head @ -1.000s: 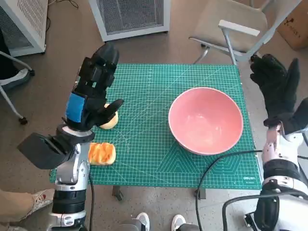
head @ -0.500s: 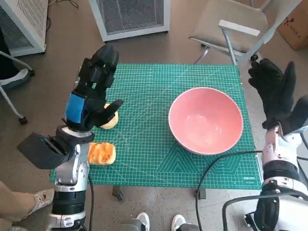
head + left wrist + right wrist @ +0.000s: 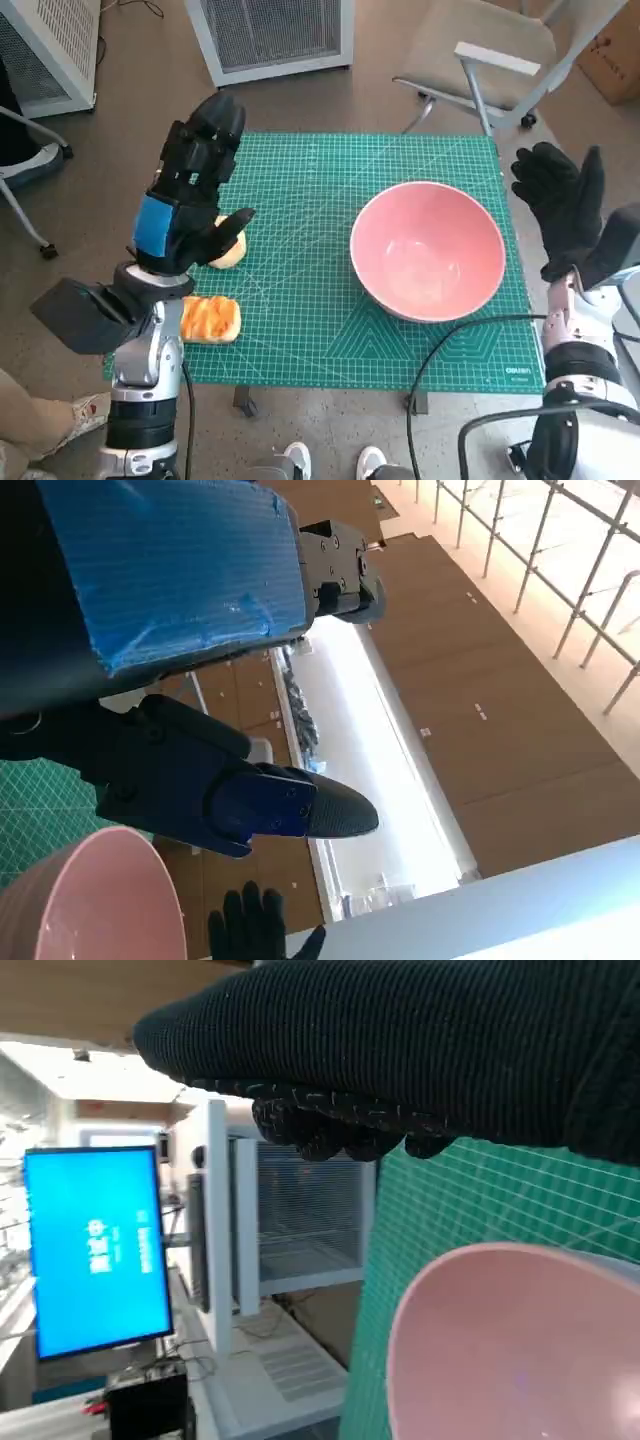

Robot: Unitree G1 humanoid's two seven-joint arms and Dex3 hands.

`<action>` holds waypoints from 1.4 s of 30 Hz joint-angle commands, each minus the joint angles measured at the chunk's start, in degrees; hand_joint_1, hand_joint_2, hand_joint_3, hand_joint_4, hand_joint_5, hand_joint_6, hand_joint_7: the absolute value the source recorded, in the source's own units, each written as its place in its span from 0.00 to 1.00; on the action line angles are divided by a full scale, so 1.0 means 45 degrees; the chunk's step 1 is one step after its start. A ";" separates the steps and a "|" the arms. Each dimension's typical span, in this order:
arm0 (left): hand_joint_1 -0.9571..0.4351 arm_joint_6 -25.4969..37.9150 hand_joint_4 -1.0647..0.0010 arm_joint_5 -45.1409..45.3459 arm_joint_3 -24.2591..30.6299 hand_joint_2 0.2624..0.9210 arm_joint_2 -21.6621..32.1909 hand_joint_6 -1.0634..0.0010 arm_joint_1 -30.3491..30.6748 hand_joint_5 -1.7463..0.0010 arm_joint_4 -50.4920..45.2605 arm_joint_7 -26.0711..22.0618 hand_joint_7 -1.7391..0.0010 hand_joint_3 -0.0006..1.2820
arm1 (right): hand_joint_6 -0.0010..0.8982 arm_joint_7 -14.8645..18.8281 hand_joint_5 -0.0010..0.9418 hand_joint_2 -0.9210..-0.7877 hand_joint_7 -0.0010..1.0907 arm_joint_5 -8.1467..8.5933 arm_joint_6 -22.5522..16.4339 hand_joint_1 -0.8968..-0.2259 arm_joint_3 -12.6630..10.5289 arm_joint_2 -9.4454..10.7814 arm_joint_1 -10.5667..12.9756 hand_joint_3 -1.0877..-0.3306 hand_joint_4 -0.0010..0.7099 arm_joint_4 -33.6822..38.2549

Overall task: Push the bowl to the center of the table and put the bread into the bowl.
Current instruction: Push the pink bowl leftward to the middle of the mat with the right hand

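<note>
A large pink bowl (image 3: 427, 249) stands empty on the right half of the green cutting mat (image 3: 300, 200); its rim also shows in the left wrist view (image 3: 90, 895) and the right wrist view (image 3: 510, 1345). My right hand (image 3: 565, 210), in its black glove, hangs open in the air just past the mat's right edge, level with the bowl and apart from it. My left hand (image 3: 195, 185) is raised open above the mat's left side. Partly hidden under it lies a pale round bun (image 3: 228, 247). A glazed orange bread (image 3: 209, 319) lies near the mat's front left corner.
A grey chair (image 3: 490, 55) stands behind the table at the right, a white cabinet (image 3: 270, 35) behind the middle. A black cable (image 3: 450, 345) runs over the mat's front right corner. A person's shoes (image 3: 330, 462) show below the table's front edge.
My right hand has drifted slightly left and down, closer to the mat's right edge. My left hand, the bowl and both breads stay where they were.
</note>
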 commanded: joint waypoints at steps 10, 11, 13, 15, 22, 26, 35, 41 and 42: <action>0.25 0.0093 0.95 -0.0103 0.0119 1.00 0.0127 1.00 0.0173 1.00 -0.0178 -0.0070 0.73 0.17 | 0.26 -0.0379 0.01 0.00 0.14 -0.0089 0.0794 0.51 -0.0143 0.0366 0.0644 0.43 0.23 0.0281; 0.25 0.0097 0.95 -0.0093 0.0114 1.00 0.0127 1.00 0.0181 1.00 -0.0197 -0.0064 0.73 0.17 | 0.26 -0.0409 0.01 0.00 0.14 -0.0097 0.0838 0.50 -0.0146 0.0385 0.0662 0.44 0.24 0.0288; 0.25 0.0105 0.95 -0.0078 0.0104 1.00 0.0126 1.00 0.0194 1.00 -0.0223 -0.0053 0.73 0.17 | 0.27 -0.0471 0.01 0.00 0.14 -0.0131 0.0900 0.50 -0.0139 0.0408 0.0681 0.45 0.24 0.0294; 0.25 0.0110 0.95 -0.0072 0.0101 1.00 0.0127 1.00 0.0200 1.00 -0.0233 -0.0049 0.73 0.17 | 0.28 -0.0520 0.01 0.00 0.14 -0.0160 0.0939 0.50 -0.0130 0.0420 0.0690 0.46 0.24 0.0293; 0.25 0.0126 0.95 -0.0083 0.0135 1.00 0.0177 1.00 0.0270 1.00 -0.0275 -0.0078 0.73 0.17 | 0.29 -0.0559 0.01 0.00 0.14 -0.0216 0.1084 0.49 -0.0171 0.0514 0.0752 0.47 0.25 0.0295; 0.25 0.0142 0.95 -0.0064 0.0142 1.00 0.0203 1.00 0.0289 1.00 -0.0303 -0.0073 0.73 0.17 | 0.30 -0.0565 0.01 0.00 0.13 -0.0255 0.1143 0.48 -0.0175 0.0583 0.0791 0.47 0.25 0.0300; 0.26 0.0265 0.95 -0.0077 0.0181 1.00 0.0276 1.00 0.0350 1.00 -0.0476 -0.0069 0.73 0.17 | 0.31 -0.0606 0.00 0.00 0.12 -0.0365 0.1184 0.49 -0.0136 0.0786 0.0881 0.47 0.25 0.0320; 0.26 0.0381 0.95 -0.0088 0.0216 1.00 0.0320 1.00 0.0414 1.00 -0.0619 -0.0070 0.74 0.17 | 0.31 -0.0607 0.00 0.00 0.11 -0.0393 0.1170 0.49 -0.0121 0.0929 0.0898 0.47 0.23 0.0329; 0.26 0.0399 0.95 -0.0083 0.0217 1.00 0.0322 1.00 0.0423 1.00 -0.0645 -0.0065 0.74 0.17 | 0.31 -0.0614 0.00 0.00 0.11 -0.0405 0.1165 0.49 -0.0112 0.0946 0.0898 0.46 0.23 0.0329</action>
